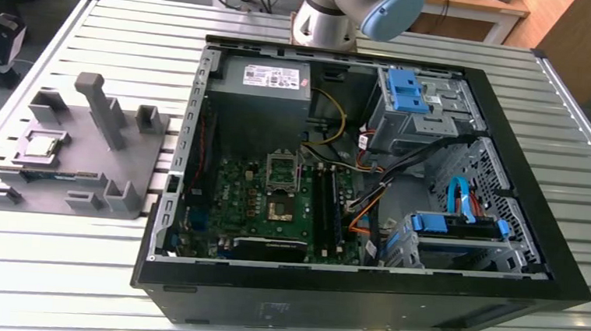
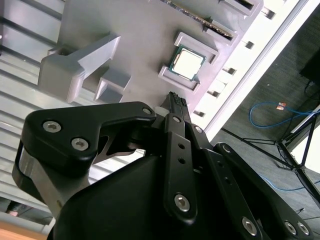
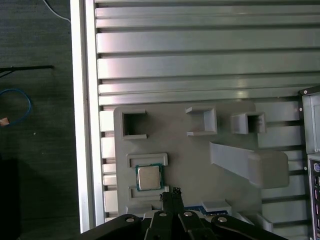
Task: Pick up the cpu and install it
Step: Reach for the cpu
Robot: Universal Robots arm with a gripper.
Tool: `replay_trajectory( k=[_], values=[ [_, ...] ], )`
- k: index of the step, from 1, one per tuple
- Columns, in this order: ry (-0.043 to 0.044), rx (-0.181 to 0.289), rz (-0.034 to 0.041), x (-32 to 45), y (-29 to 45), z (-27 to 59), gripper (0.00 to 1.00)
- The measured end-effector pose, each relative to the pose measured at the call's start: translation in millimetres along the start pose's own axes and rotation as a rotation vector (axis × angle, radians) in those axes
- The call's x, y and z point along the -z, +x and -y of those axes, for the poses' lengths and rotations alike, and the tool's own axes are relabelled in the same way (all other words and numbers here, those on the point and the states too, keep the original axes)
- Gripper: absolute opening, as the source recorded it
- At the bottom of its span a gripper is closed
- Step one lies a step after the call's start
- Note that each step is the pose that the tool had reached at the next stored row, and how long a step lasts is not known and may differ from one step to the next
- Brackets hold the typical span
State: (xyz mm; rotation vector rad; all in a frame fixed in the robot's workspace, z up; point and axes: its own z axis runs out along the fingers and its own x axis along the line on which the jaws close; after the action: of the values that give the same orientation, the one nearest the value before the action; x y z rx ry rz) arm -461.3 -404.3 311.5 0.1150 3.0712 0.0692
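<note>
The cpu [image 1: 45,146], a small square chip with a pale silvery top, lies flat in a framed pocket of the grey fixture tray [image 1: 140,158] at the exterior view's left. Both wrist views look down on it from well above: cpu [image 2: 189,64], cpu [image 3: 148,177]. My gripper [image 3: 170,192] hangs over the tray with its black fingertips [image 2: 176,100] together and nothing between them, apart from the chip. The green motherboard [image 1: 272,203] lies inside the open computer case [image 1: 506,133], with a dark square socket near its middle.
The tray carries tall grey posts [image 1: 97,101] and small pockets [image 3: 134,124] around the chip. The slatted metal table [image 3: 200,50] ends at an edge [image 3: 82,100] close to the tray, with floor and a blue cable [image 2: 270,112] beyond. My arm's base [image 1: 332,16] stands behind the case.
</note>
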Motion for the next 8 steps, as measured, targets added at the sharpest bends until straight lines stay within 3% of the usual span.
replay_trajectory(
  k=[8],
  values=[
    [0.0000,0.000,0.0000,-4.6,0.4,0.6,0.11]
  ],
)
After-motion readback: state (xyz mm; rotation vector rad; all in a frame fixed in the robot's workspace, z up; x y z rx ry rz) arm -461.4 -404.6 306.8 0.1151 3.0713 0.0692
